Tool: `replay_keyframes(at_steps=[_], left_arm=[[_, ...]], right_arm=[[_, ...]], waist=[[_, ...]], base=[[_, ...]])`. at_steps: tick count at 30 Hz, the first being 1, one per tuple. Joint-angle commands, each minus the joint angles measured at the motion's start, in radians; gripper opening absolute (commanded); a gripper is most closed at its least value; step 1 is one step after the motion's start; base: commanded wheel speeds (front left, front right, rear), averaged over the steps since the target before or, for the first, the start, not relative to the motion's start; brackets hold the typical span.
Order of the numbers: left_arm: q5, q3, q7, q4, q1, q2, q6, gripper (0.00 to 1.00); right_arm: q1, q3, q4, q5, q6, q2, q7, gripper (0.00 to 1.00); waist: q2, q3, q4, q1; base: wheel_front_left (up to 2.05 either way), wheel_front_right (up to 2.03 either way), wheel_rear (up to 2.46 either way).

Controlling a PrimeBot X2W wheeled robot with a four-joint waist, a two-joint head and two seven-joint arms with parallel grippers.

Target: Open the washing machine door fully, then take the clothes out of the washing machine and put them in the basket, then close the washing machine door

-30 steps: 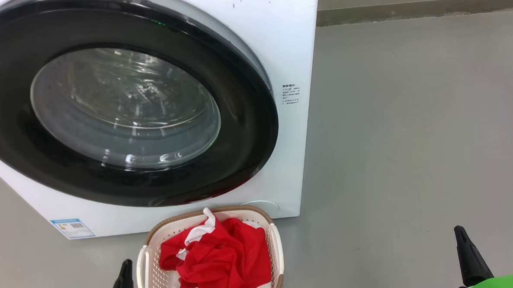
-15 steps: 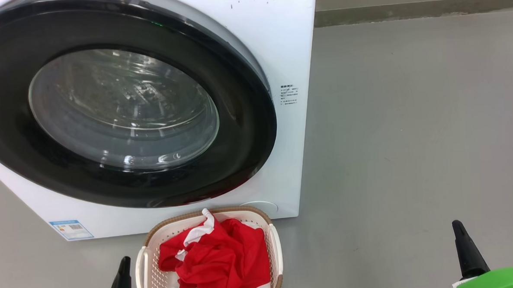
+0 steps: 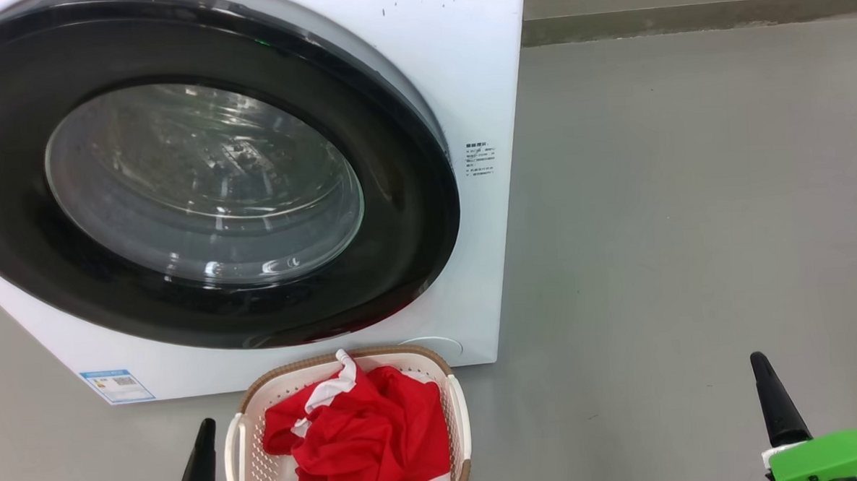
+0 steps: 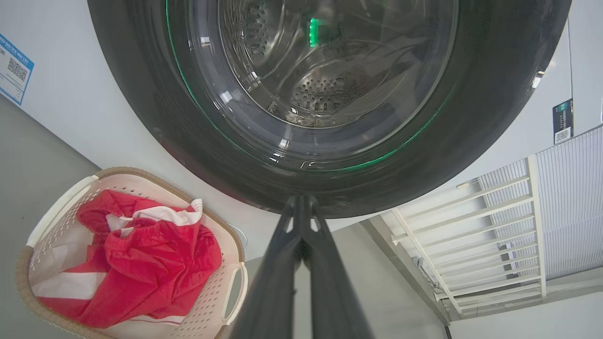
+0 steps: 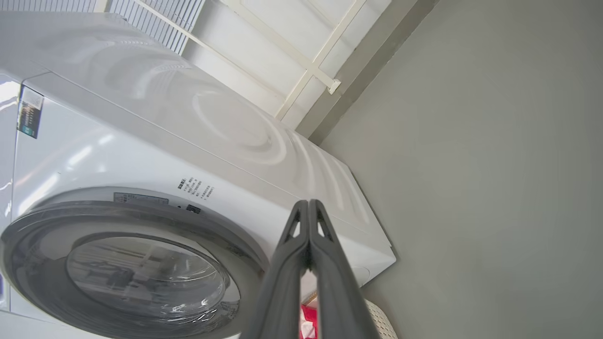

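Observation:
The white washing machine (image 3: 479,79) stands on the floor with its black-rimmed round door (image 3: 406,220) lying flat against its front. Through the glass the steel drum (image 4: 325,89) shows. The red and white clothes (image 3: 365,438) lie heaped in the cream basket (image 3: 459,413) on the floor just before the machine. My left gripper (image 3: 205,426) is low at the bottom left, beside the basket's left handle, shut and holding nothing; in the left wrist view its fingertips (image 4: 301,200) meet. My right gripper (image 3: 758,360) is far to the right over bare floor, shut and empty.
Grey floor (image 3: 688,222) spreads to the right of the machine up to a wall base (image 3: 679,16). A white slatted rack (image 4: 494,226) stands against the wall beyond the machine. A blue sticker (image 3: 116,384) sits at the machine's lower front corner.
The head view has drifted a little. My right gripper has risen slightly in the picture, with more of its green wrist piece showing. Door, basket and clothes are unchanged.

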Motion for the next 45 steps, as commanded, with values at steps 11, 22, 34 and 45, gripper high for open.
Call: replay_keyframes(at_steps=[11,22,34,45], left_arm=[[-0.135,0.038,0.035,-0.022,-0.055,0.005,-0.005,0.00],[-0.252,0.048,0.067,-0.022,-0.069,0.005,-0.006,0.00],[-0.381,0.059,0.101,-0.022,-0.083,0.004,-0.006,0.00],[-0.488,0.068,0.130,-0.022,-0.095,0.003,-0.007,0.00]], right_arm=[[-0.073,0.020,-0.021,0.135,-0.001,-0.015,0.038,0.00],[-0.099,0.022,-0.018,0.249,-0.001,-0.015,0.070,0.00],[-0.128,0.025,-0.015,0.372,-0.001,-0.014,0.105,0.00],[-0.151,0.027,-0.012,0.475,-0.001,-0.014,0.135,0.00]], waist=[[0.0000,-0.001,-0.004,-0.0001],[0.0000,-0.003,-0.008,-0.0001],[0.0000,-0.004,-0.012,-0.0001],[0.0000,-0.005,-0.015,-0.0001]], base=[[0.00,0.00,0.00],[0.00,0.00,0.00],[0.00,0.00,0.00],[0.00,0.00,0.00]])
